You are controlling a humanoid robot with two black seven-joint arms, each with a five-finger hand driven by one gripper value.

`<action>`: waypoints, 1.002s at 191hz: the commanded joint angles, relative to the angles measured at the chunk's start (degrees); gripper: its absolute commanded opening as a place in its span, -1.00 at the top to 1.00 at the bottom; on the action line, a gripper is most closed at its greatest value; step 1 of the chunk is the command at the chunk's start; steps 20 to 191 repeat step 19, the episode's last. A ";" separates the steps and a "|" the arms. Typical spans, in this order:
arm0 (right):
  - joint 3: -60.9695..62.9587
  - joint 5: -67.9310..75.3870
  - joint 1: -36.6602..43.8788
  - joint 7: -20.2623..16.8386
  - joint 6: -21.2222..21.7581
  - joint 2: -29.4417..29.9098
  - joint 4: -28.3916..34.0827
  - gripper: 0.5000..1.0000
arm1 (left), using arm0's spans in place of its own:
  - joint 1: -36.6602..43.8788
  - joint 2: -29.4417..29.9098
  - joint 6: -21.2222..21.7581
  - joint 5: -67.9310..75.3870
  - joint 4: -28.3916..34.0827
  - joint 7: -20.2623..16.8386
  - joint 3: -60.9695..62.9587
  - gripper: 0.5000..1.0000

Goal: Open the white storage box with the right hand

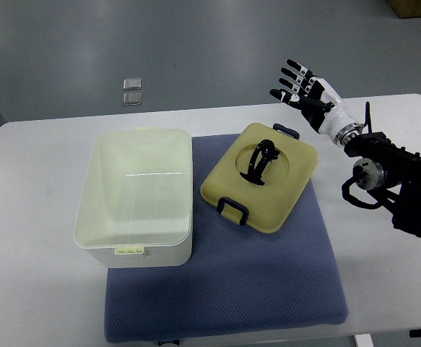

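The white storage box (139, 196) stands open on the left part of the blue mat (224, 289), its inside empty. Its cream lid (262, 176) lies flat on the mat to the right of the box, with a black handle (259, 162) in its round recess and black latches at two edges. My right hand (302, 88) is raised above the table's far edge, right of and beyond the lid, fingers spread and holding nothing. The right arm (391, 173) comes in from the right edge.
The white table (37, 217) carries the mat. Two small grey squares (131, 91) lie on the floor beyond the table's far edge. A brown box corner shows at the top right.
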 commanded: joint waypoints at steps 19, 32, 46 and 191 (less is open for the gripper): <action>0.10 0.68 -0.07 0.21 -0.05 0.08 0.00 -0.71 | 0.00 0.00 0.00 0.01 0.01 -0.03 0.02 -1.00; 0.10 0.68 -0.07 0.21 -0.05 0.08 0.00 -0.71 | 0.00 0.00 0.00 0.01 0.01 -0.03 0.02 -1.00; 0.10 0.68 -0.07 0.21 -0.05 0.08 0.00 -0.71 | 0.00 0.00 0.00 0.01 0.01 -0.03 0.02 -1.00; 0.10 0.68 -0.07 0.21 -0.05 0.08 0.00 -0.71 | 0.00 0.00 0.00 0.01 0.01 -0.03 0.02 -1.00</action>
